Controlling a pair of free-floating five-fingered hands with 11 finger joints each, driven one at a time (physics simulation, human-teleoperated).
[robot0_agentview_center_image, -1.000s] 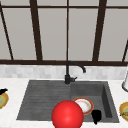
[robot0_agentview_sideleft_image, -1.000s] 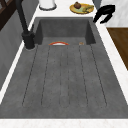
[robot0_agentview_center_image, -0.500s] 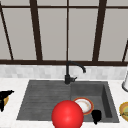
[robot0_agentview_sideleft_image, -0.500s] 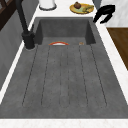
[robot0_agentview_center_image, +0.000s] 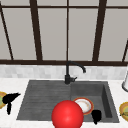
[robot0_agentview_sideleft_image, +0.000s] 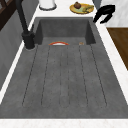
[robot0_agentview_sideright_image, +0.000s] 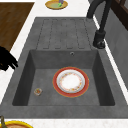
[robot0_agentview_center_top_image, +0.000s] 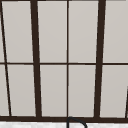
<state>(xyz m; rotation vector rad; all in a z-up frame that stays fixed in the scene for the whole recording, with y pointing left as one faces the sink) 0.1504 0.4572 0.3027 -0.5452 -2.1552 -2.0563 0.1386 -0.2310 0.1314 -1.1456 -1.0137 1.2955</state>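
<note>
**Fig.: sink station, front + both side views.** Right hand (robot0_agentview_center_image: 96, 115) hangs over the front edge of the sink (robot0_agentview_center_image: 42, 100), basin side. Its fingers are apart and loosely curved, closed on nothing. The nearest item is the red-rimmed plate (robot0_agentview_sideright_image: 71, 82), which lies flat on the basin floor, roughly central and clear of all four walls. It has a white centre, a patterned inner band and a broad red-orange rim. A small round drain fitting (robot0_agentview_sideright_image: 37, 91) sits well apart from it, toward the front wall.

Left hand (robot0_agentview_center_image: 8, 98) is moving right over the worktop (robot0_agentview_center_image: 15, 86) at the drainboard end. Its fingers are straight, the thumb hangs down, and it holds nothing. It overlaps a yellow dish (robot0_agentview_center_image: 1, 93) at the frame edge.

**Handling note (judgement):** the plate lies low and flat, so a top-down pinch has little to bite on. A rim approach is prob. best: come down inside the front wall, slip fingers under one edge w/ the thumb on top, and keep the wrist clear of the tap (robot0_agentview_center_image: 68, 75).

**Also shown:** a red sphere (robot0_agentview_center_image: 67, 115) in the foreground, partly covering the plate (depth cannot be told). A second yellow dish w/ food (robot0_agentview_sideleft_image: 81, 8) and a white vessel (robot0_agentview_sideleft_image: 47, 3) stand on the worktop beyond the basin.
</note>
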